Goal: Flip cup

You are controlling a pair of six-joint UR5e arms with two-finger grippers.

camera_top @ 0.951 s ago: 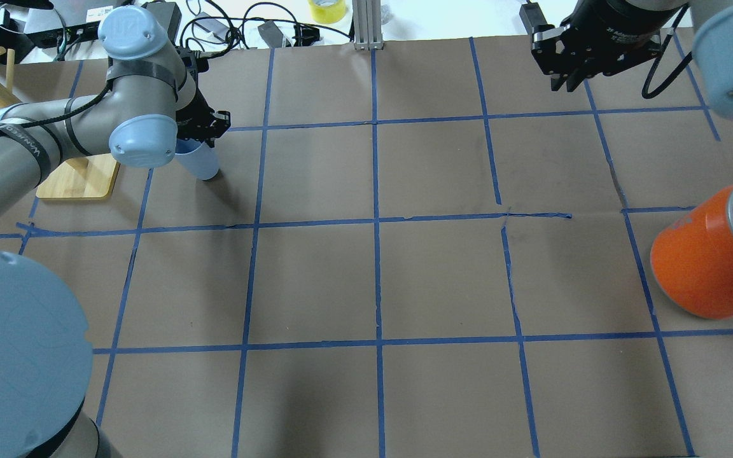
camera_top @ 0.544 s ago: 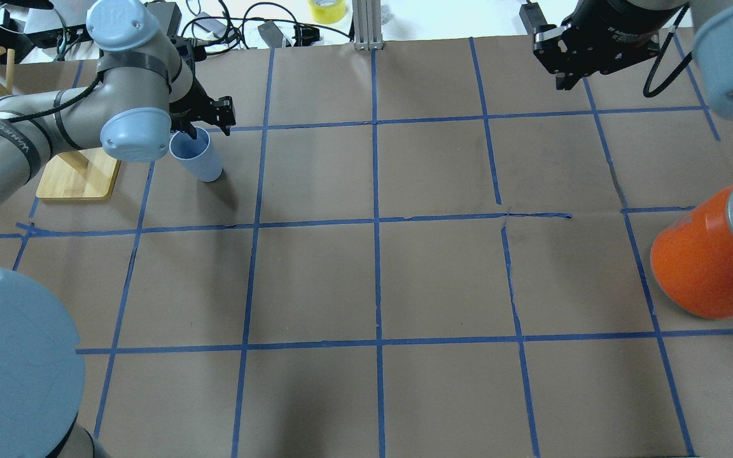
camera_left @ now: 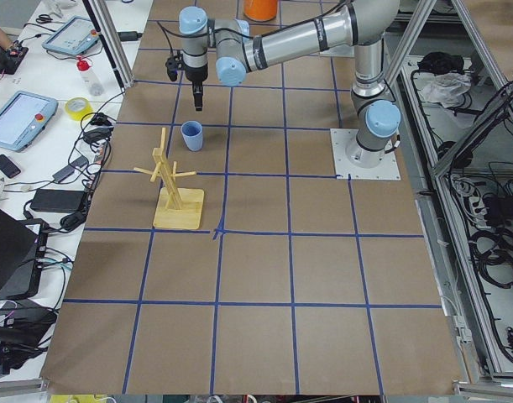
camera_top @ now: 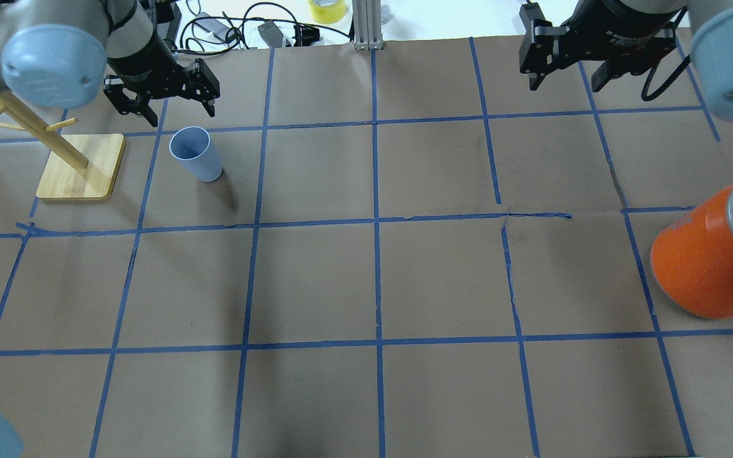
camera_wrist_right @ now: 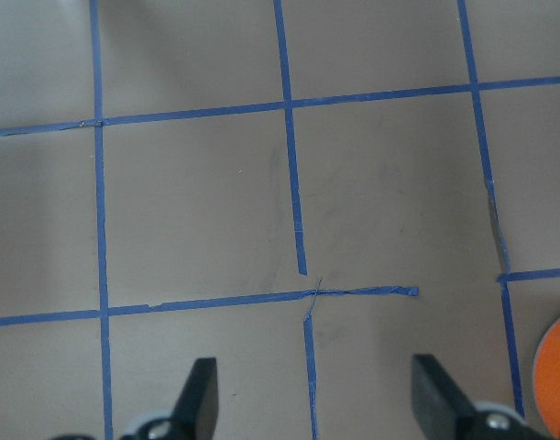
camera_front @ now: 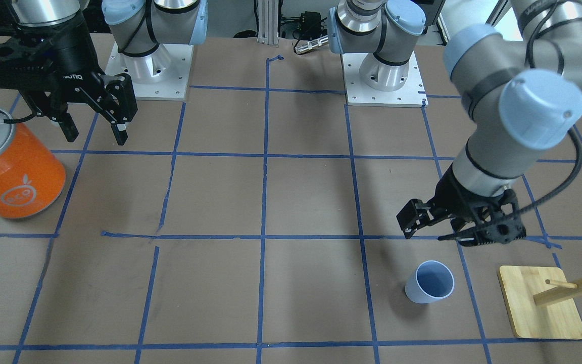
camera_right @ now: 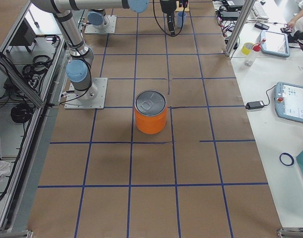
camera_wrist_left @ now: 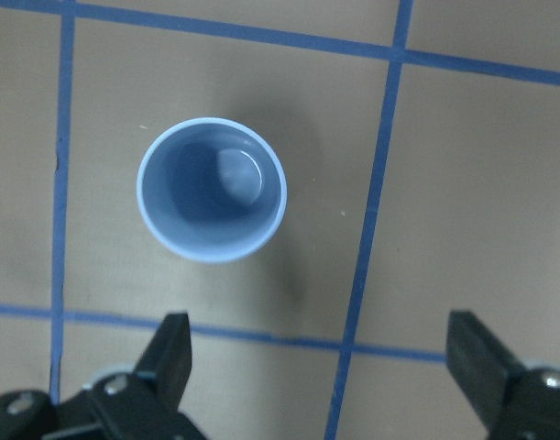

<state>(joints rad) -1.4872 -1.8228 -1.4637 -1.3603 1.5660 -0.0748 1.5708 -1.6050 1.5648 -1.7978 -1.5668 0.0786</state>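
Cup: upright, mouth up, just beside the wooden rack, nothing touching it.
Left gripper: spread wide, empty, near the rack, clear of the cup.
Right gripper: spread, empty, well apart from the rack.
Risk: a passing finger clipping the rim would likely topple this narrow-based cup.

The cup in the upper left of the overhead view is pale blue outside and deeper blue inside. The table is brown, with blue tape lines that make a grid of squares. The big can at the right edge is bright orange with a silver-grey top and a small white fruit picture. The wooden stand is light yellow-brown. My left gripper and right gripper are black. My arms are grey with light blue caps.
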